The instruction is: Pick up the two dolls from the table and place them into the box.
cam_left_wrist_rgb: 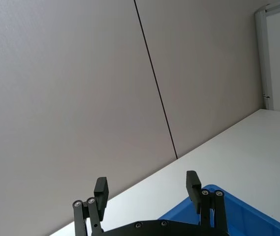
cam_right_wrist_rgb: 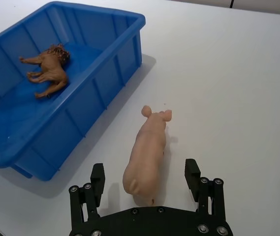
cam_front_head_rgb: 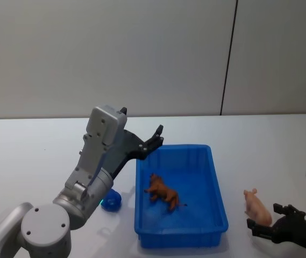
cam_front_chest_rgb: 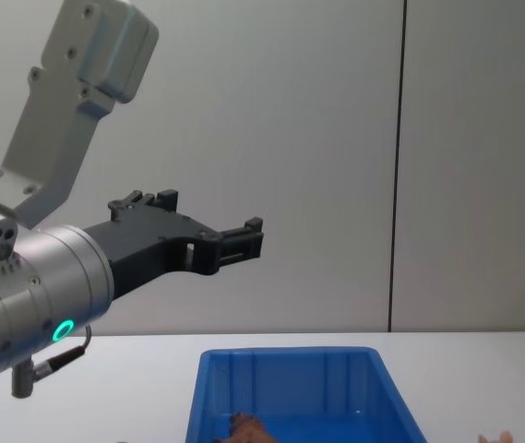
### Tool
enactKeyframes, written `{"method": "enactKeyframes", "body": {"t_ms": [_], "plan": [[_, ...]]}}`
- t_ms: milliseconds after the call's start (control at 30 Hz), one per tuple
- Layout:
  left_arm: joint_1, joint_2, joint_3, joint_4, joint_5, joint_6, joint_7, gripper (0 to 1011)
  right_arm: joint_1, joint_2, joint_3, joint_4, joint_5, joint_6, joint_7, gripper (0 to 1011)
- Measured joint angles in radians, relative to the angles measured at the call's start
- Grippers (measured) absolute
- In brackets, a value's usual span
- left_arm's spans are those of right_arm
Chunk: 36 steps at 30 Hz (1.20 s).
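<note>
My right gripper [cam_right_wrist_rgb: 144, 169] is low over the white table [cam_front_head_rgb: 271, 150], just right of the blue bin [cam_front_head_rgb: 180, 239]. Its fingers [cam_right_wrist_rgb: 192, 169] are spread wide on either side of the peach pig's [cam_right_wrist_rgb: 147, 147] hindquarters, not touching it. The pig lies on the tabletop with its snout pointing away from me. The brown lion [cam_front_head_rgb: 162, 192] lies inside the bin, on its floor near the middle. My left gripper [cam_left_wrist_rgb: 147, 182] is raised above the bin's far left corner, fingers apart and holding nothing.
</note>
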Motion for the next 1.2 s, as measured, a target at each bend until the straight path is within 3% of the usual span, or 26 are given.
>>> {"method": "enactKeyframes", "body": {"t_ms": [267,800,1200], "plan": [[0.0,0.0,0.0,0.0,0.0,0.0,0.0,1001,0.012,-0.011,-0.009,0.02,-0.005,0.014,0.0,903],[0.0,0.0,0.0,0.0,0.0,0.0,0.0,1001,0.03,-0.023,-0.017,0.04,-0.013,0.021,-0.016,396],[0.0,0.0,0.0,0.0,0.0,0.0,0.0,1001,0.035,-0.022,-0.015,0.016,-0.02,-0.016,-0.031,378]]}}
